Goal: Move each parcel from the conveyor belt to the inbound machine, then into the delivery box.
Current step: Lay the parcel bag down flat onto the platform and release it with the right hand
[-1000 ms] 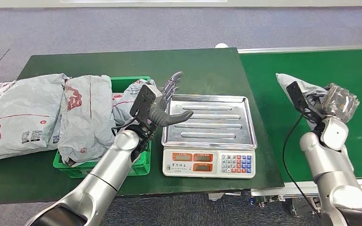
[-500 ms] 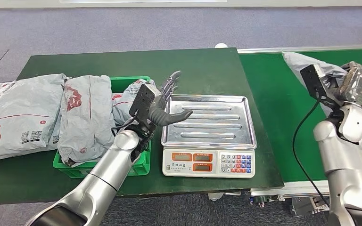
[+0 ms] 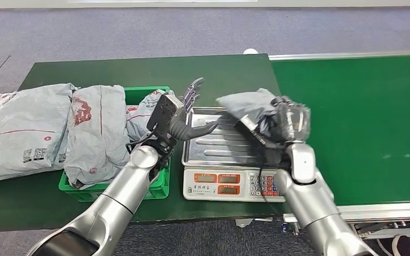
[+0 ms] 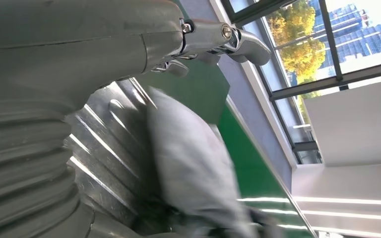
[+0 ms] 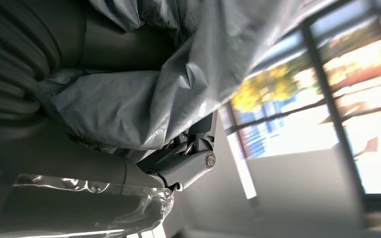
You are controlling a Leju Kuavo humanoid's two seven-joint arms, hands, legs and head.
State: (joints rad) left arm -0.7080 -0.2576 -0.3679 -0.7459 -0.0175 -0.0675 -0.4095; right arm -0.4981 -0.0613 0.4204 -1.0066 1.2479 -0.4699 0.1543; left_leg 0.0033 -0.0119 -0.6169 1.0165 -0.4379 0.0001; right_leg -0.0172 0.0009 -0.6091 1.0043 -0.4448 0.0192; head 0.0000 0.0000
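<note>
— What changed over the last second?

— Since a second ago my right hand point(image 3: 291, 121) has swung from the conveyor belt point(image 3: 363, 117), at the right of the frame, across to the centre, and it brought the grey parcel point(image 3: 248, 104) along. Now the parcel hangs over the steel tray of the scale point(image 3: 235, 184), at the tray's upper right part.

— Is it resting on the tray?

— I cannot tell whether it touches. In the right wrist view my fingers point(image 5: 186, 166) are clamped on the crumpled grey plastic point(image 5: 129, 106), so I do hold it.

— And your left hand?

— My left hand point(image 3: 184, 120) has stayed at the tray's left edge, fingers spread apart, holding nothing, thumb reaching over the tray.

— What else lies nearby?

— Left of centre, the green crate point(image 3: 157, 189) holds grey parcels, two of them point(image 3: 96, 133) draped over its rim, and another parcel point(image 3: 18, 133) lies on the dark green table point(image 3: 139, 69) at the far left.
</note>
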